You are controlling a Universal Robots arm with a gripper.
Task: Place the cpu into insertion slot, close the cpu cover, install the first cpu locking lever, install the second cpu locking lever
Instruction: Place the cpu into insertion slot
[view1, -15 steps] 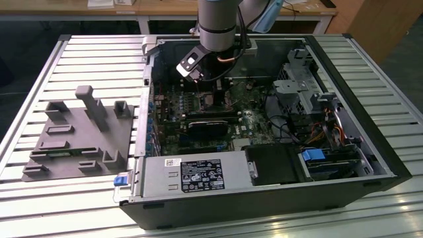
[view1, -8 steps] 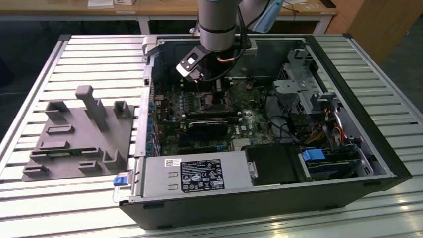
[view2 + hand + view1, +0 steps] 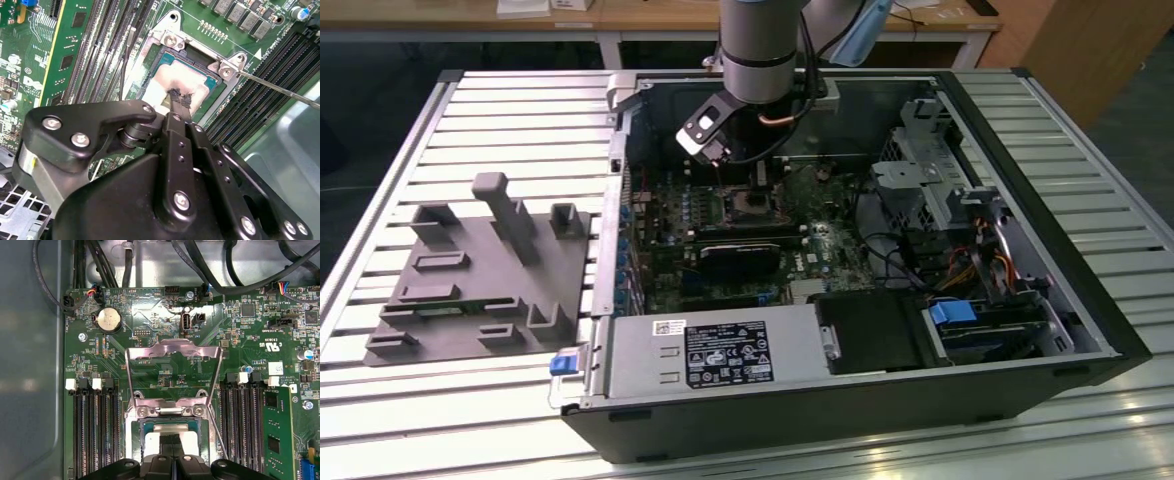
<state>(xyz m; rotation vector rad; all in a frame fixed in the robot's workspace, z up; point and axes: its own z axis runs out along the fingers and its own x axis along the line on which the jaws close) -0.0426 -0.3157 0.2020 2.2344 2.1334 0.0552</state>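
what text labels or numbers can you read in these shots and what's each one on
white label on the power supply: print too small to read
motherboard white markings: too small to read surely
white sticker on that board: too small to read
nothing can be quoted

We've got the arm (image 3: 758, 35) hanging in from twelve o'clock in the exterior view, its grey wrist (image 3: 761, 80) close to vertical. Under it the black gripper (image 3: 719, 160) tilts off toward seven o'clock, tip pointing down. In the second wrist view its fingers (image 3: 172, 145) sit pressed together, and the first wrist view gives us just a thin seam between them.
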